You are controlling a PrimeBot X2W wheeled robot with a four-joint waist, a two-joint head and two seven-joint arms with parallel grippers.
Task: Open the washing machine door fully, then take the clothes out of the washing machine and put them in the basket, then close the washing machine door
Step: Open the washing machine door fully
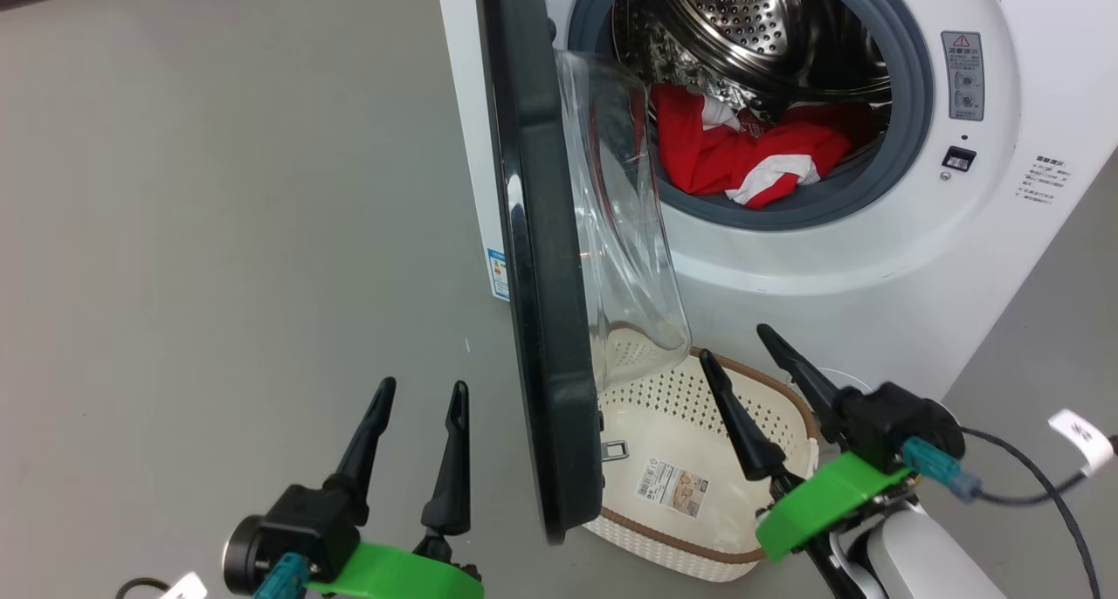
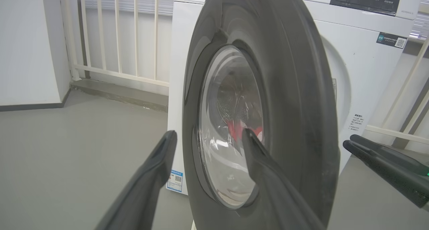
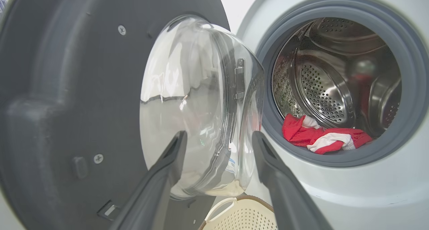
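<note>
The door (image 1: 541,320) hangs half open, and red clothes (image 1: 742,158) lie inside the washing machine (image 1: 873,258). The left fingers (image 1: 450,459) and right fingers (image 1: 738,424) are spread wide, holding nothing, the right ones near the basket (image 1: 664,538).

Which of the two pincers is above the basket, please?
The right pincer, on the door's inner side over the basket; the left pincer is over grey floor.

The washing machine door (image 2: 295,99) stands swung out from the washing machine (image 2: 355,55). The left gripper (image 2: 207,135) sits in front of the door, its fingers (image 2: 157,169) spread apart with nothing between them. Red clothes (image 2: 236,129) show through the door glass (image 2: 221,99). The right gripper (image 2: 350,141) is to the right of the door.
</note>
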